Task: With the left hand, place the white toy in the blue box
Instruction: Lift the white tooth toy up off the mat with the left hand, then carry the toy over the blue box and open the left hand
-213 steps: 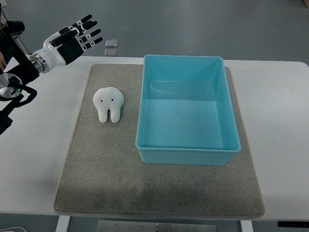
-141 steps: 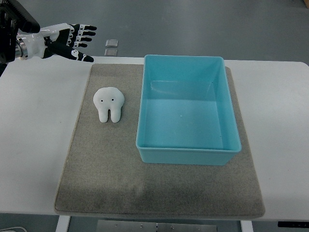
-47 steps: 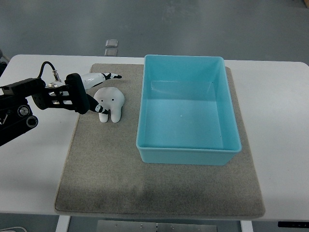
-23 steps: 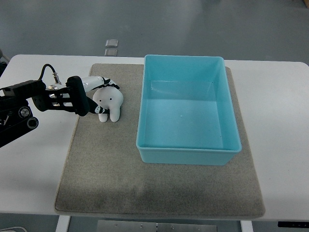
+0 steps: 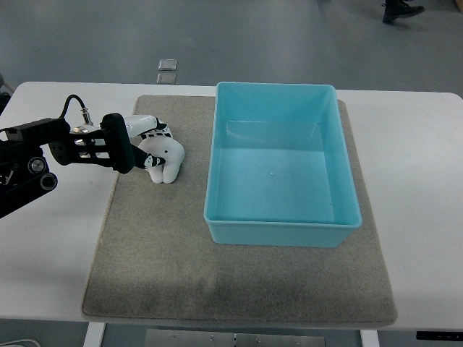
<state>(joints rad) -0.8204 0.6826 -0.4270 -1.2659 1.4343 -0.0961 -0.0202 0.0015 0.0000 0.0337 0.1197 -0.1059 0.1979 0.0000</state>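
A white tooth-shaped toy [image 5: 167,159] lies on the grey mat [image 5: 159,246], left of the blue box [image 5: 278,173]. My left hand [image 5: 148,141] reaches in from the picture's left and its fingers are curled over the toy's top and left side, with the thumb against its lower left. The toy still rests on the mat. The blue box is open-topped and holds nothing. No right arm shows.
The mat lies on a white table [image 5: 419,181]. Two small grey squares [image 5: 167,70] lie on the floor beyond the table's far edge. A person's shoe [image 5: 399,9] shows at the top right on the floor.
My left hand came down from the far left onto the toy, and its fingers have closed round it. The toy has shifted slightly and tilted.
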